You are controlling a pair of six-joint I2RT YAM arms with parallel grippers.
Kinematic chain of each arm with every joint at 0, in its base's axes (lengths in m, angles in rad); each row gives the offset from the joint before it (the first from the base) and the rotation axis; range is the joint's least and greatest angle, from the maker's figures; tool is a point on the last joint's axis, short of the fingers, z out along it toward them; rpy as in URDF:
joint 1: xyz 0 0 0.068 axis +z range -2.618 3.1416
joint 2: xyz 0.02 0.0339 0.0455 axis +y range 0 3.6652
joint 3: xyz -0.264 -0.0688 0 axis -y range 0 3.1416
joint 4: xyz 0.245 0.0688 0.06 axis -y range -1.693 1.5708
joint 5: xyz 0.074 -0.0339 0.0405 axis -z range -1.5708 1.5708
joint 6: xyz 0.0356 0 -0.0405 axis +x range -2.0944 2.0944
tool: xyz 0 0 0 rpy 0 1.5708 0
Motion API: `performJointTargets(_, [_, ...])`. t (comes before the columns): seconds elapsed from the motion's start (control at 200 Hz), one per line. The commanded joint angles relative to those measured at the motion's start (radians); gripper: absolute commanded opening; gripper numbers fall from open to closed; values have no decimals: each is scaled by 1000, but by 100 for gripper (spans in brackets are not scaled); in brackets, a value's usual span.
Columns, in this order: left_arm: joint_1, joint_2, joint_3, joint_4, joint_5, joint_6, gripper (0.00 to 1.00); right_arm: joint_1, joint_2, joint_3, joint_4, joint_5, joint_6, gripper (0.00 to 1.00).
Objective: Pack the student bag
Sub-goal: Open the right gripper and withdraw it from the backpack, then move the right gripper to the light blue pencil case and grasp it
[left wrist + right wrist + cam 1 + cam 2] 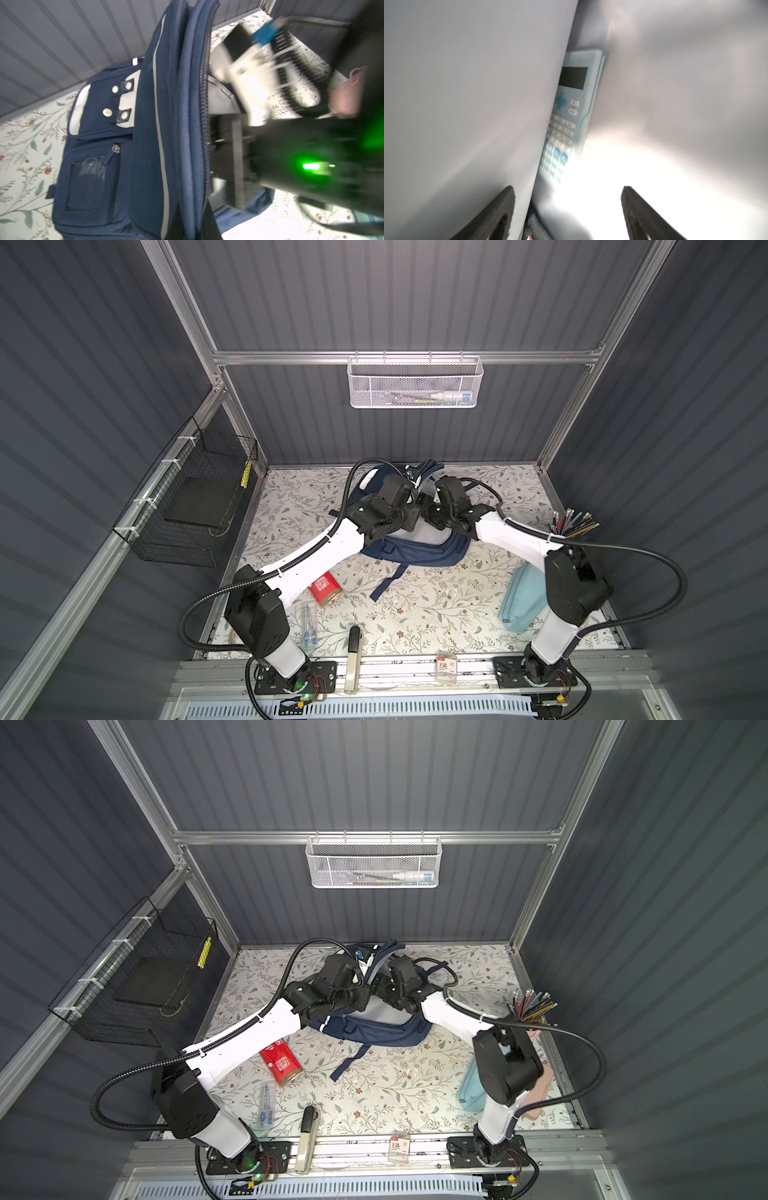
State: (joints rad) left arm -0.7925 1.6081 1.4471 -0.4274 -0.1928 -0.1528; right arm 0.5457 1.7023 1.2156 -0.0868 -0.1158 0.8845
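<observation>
Right end effector: jaws wide apart, gripping nothing, inside the pale lining of the navy-blue fabric student bag. A light-blue keypad calculator sits just ahead, against the lining. Left end effector: closed on the raised zip rim, at 9 o'clock of the opening. The student bag lies at 12 o'clock on the floral-patterned worktop.

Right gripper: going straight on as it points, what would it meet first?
Likely the light-blue calculator inside the student bag, ahead of the open right gripper; depth is blurred, so the pale lining beside it may brush first.
</observation>
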Motion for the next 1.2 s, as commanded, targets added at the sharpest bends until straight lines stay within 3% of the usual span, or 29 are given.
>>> performJointTargets(0.0, [-6,-48,-13,87,38,-74,0,-28,-72,-107,-121,5,-59,83])
performJointTargets(0.16, [-6,-41,-24,76,81,-86,0,-34,-254,-220,-277,53,-106,86])
performJointTargets(0.295, [-4,-82,-115,121,93,-121,0,-55,-404,-264,-507,107,-116,98])
performJointTargets(0.415, [-1,-89,-134,132,134,-132,0,-172,-471,-306,-685,7,-124,99])
performJointTargets(0.495, [-2,-99,-165,170,156,-153,0,-244,-521,-343,-771,21,-114,99])
performJointTargets(0.74, [-2,-144,-195,182,174,-181,0,-357,-714,-453,-794,179,-96,95])
performJointTargets(0.805, [0,-142,-189,185,207,-183,0,-441,-724,-476,-777,120,-122,91])
performJointTargets(0.86, [-2,-134,-178,178,225,-184,0,-473,-723,-485,-785,149,-139,90])
performJointTargets(0.986, [-1,-131,-177,189,270,-198,0,-478,-690,-439,-909,309,-153,88])
performJointTargets(1.196, [-1,-144,-167,186,281,-190,0,-506,-669,-476,-843,281,-161,82])
